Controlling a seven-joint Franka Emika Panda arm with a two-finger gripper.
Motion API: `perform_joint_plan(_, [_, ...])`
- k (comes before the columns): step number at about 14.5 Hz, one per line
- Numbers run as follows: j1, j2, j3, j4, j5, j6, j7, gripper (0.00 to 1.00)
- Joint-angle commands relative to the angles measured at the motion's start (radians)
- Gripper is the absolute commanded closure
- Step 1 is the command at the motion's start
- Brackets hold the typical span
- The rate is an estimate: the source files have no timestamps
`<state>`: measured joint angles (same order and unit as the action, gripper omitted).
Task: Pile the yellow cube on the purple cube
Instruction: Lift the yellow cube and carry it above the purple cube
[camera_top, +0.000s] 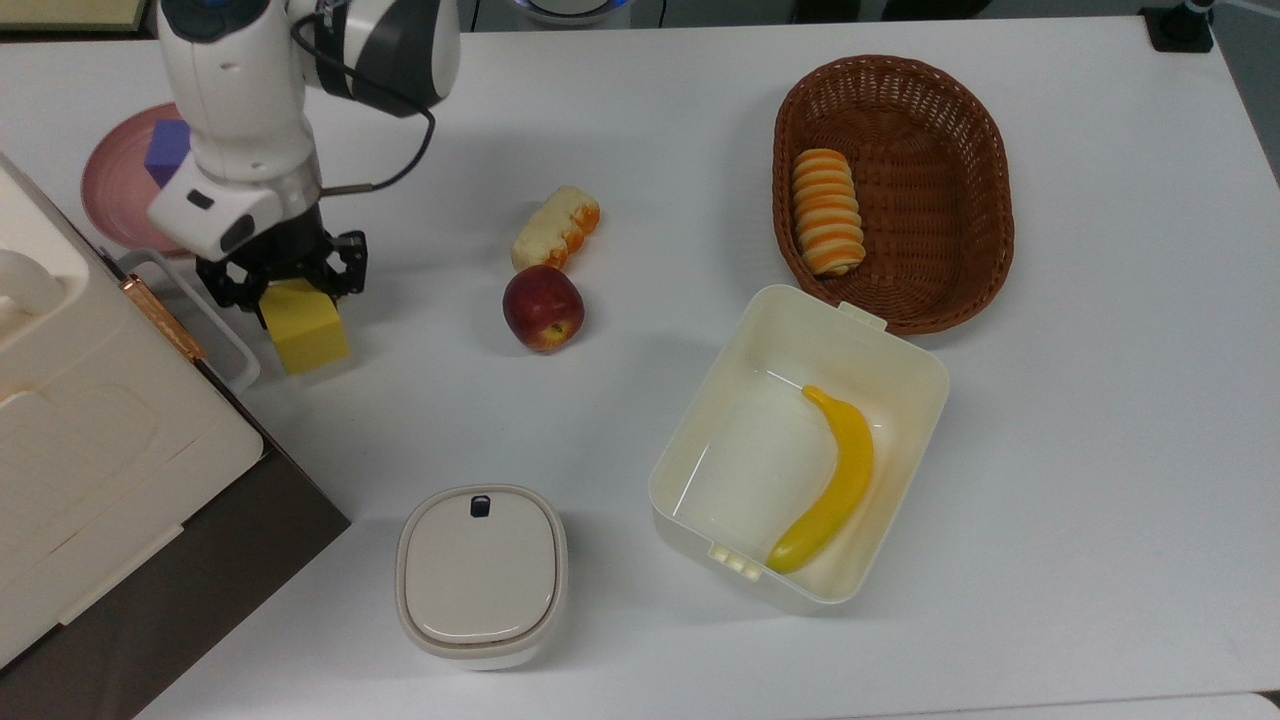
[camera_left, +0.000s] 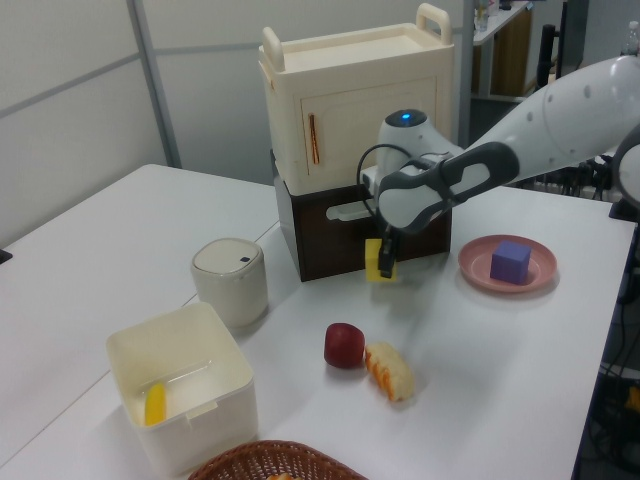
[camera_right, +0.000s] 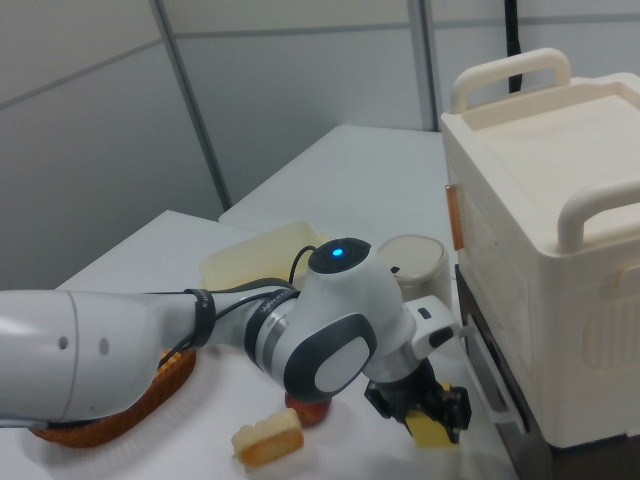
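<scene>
My gripper (camera_top: 287, 283) is shut on the yellow cube (camera_top: 307, 333) and holds it just above the table, close to the cabinet's front. In the left view the yellow cube (camera_left: 375, 259) hangs in the gripper (camera_left: 385, 264) with a shadow on the table below it. The right view has the gripper (camera_right: 432, 412) over the yellow cube (camera_right: 433, 432). The purple cube (camera_top: 163, 151) sits on a pink plate (camera_top: 112, 185) at the top view's far left, partly hidden by the arm. In the left view the purple cube (camera_left: 511, 261) lies to the right of the gripper, apart from it.
A cream cabinet (camera_top: 70, 400) with a white handle (camera_top: 215, 330) stands close to the gripper at the top view's left. An apple (camera_top: 542, 307) and bread (camera_top: 556, 228) lie mid-table. A lidded canister (camera_top: 481, 573), a white tub (camera_top: 900, 360) holding a banana (camera_top: 832, 482), and a basket (camera_top: 960, 110) lie farther right.
</scene>
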<state>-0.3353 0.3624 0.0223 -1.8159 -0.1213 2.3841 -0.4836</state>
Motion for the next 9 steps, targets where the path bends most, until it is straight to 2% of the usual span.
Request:
perform_joint_plan(1, [-0.028, -0.117, -0.002, -0.108, 0.000, -0.055, -0.015, 0.61])
perform_joint_plan(5, [-0.102, -0.210, -0.002, -0.155, 0.000, -0.155, -0.122, 0.61])
perform_joint_plan(6, [-0.146, -0.242, -0.002, -0.157, 0.003, -0.202, -0.192, 0.61])
perform_joint_plan(9, [-0.194, -0.254, -0.004, -0.158, 0.005, -0.247, -0.266, 0.61])
